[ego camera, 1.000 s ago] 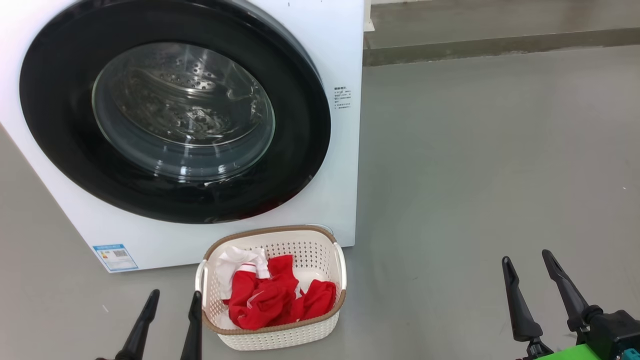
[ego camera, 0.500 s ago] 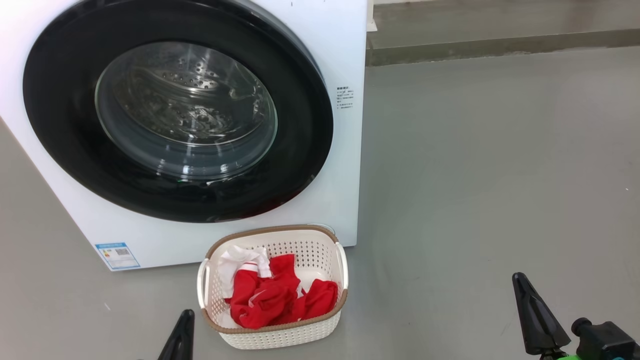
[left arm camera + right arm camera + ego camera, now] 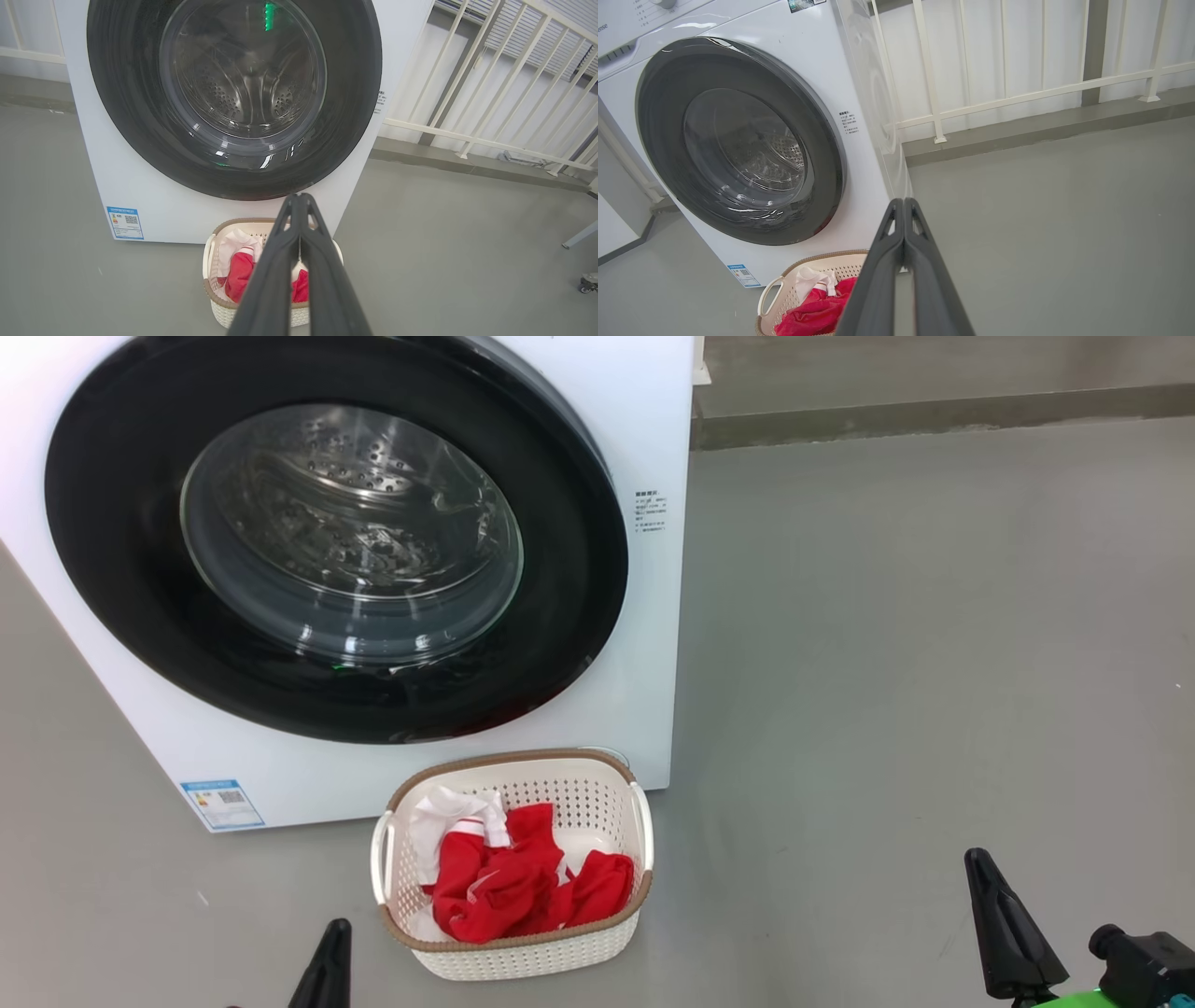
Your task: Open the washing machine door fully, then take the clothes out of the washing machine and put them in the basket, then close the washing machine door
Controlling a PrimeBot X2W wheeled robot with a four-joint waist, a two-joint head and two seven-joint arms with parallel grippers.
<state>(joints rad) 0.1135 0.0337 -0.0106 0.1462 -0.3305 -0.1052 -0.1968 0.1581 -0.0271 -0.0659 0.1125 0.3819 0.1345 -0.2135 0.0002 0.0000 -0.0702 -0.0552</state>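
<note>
Nearest you, left gripper [image 3: 299, 201] and right gripper [image 3: 903, 203] hang empty, jaws pressed together. At 1 o'clock from the left, the basket [image 3: 523, 963] holds the clothes [image 3: 495, 891]; beyond at 12, the washing machine door [image 3: 103, 551] sits closed.

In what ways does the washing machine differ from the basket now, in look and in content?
The washing machine is big, smooth and white; the basket is small, cream, perforated, with a brown rim. Seen through the closed washing machine door, the machine looks empty; the basket holds the clothes, red and white. Both stand on the grey floor.
</note>
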